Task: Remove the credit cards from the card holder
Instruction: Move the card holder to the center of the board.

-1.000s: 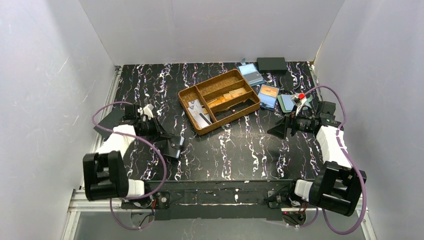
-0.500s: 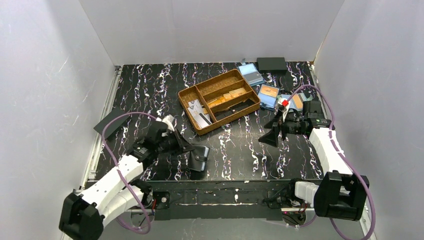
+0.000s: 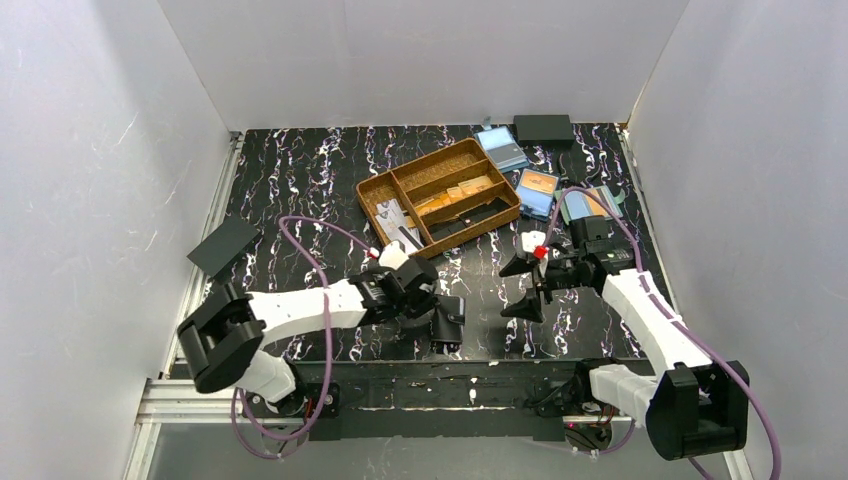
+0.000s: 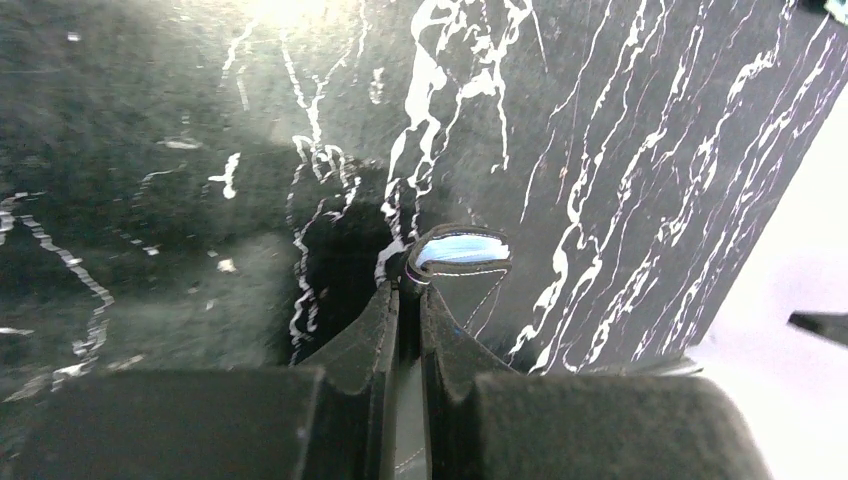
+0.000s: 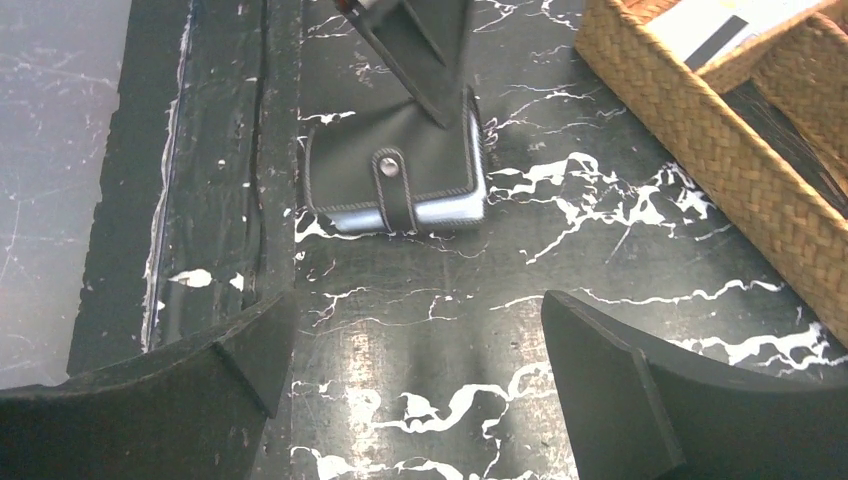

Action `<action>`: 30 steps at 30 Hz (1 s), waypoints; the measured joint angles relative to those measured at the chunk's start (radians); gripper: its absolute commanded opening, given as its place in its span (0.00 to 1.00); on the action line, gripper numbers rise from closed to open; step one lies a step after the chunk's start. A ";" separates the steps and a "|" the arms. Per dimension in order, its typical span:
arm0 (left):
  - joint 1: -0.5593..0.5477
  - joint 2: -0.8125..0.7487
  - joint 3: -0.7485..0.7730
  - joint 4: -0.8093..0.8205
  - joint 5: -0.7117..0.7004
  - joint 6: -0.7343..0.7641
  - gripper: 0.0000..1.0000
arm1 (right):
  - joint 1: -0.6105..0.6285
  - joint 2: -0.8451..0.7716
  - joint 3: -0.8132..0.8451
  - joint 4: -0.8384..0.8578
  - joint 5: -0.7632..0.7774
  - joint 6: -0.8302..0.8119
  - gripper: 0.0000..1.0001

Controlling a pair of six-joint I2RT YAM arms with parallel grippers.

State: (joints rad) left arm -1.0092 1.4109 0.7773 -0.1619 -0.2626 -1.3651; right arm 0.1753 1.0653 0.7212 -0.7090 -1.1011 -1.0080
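The card holder (image 3: 447,322) is a small black bifold wallet with a snap tab and a light blue edge. It hangs closed just above the table near the front edge, in the middle. My left gripper (image 3: 432,313) is shut on its rear edge; in the left wrist view the fingers pinch the wallet (image 4: 455,270), blue lining showing. My right gripper (image 3: 524,285) is open and empty, a little right of the wallet, which shows ahead of it in the right wrist view (image 5: 395,172). No cards show sticking out of the holder.
A woven tray (image 3: 378,198) with pale and orange cards stands behind the wallet; its corner shows in the right wrist view (image 5: 690,130). Blue holders with orange cards (image 3: 537,191) and a black box (image 3: 543,127) lie at the back right. A black flat piece (image 3: 224,246) lies far left.
My left gripper has carried the wallet rightward along the front of the table to the middle. My right gripper has moved left and forward toward it, staying open.
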 measured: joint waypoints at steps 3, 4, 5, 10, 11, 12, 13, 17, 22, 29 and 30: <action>-0.030 0.069 0.034 0.018 -0.050 -0.057 0.00 | 0.044 0.011 0.000 0.007 0.017 -0.013 1.00; -0.037 0.091 0.041 0.029 -0.061 -0.077 0.00 | 0.064 0.015 -0.001 0.014 0.027 -0.012 1.00; -0.043 0.112 0.044 0.043 -0.069 -0.096 0.00 | 0.090 0.019 -0.008 0.035 0.040 -0.006 1.00; -0.054 0.178 0.047 0.096 -0.079 -0.164 0.22 | 0.184 0.022 -0.063 0.125 0.106 0.053 1.00; -0.055 0.184 0.047 0.109 -0.082 -0.173 0.27 | 0.200 0.024 -0.070 0.138 0.118 0.064 1.00; -0.056 0.187 0.047 0.117 -0.085 -0.182 0.31 | 0.211 0.025 -0.075 0.150 0.126 0.069 1.00; -0.058 0.186 0.047 0.123 -0.088 -0.184 0.34 | 0.223 0.026 -0.080 0.166 0.134 0.076 1.00; -0.066 0.180 0.047 0.151 -0.099 -0.187 0.45 | 0.255 0.028 -0.095 0.216 0.150 0.096 1.00; -0.076 0.120 0.008 0.183 -0.099 -0.159 0.62 | 0.283 0.028 -0.119 0.272 0.180 0.140 1.00; -0.079 -0.048 -0.105 0.215 -0.064 0.086 0.98 | 0.330 0.041 -0.125 0.328 0.224 0.183 0.87; -0.079 -0.084 -0.124 0.220 -0.056 0.135 0.98 | 0.340 0.045 -0.126 0.333 0.230 0.187 0.85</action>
State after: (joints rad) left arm -1.0885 1.3273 0.6533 0.0578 -0.3191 -1.2301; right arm 0.5148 1.1103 0.5957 -0.3756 -0.8707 -0.8207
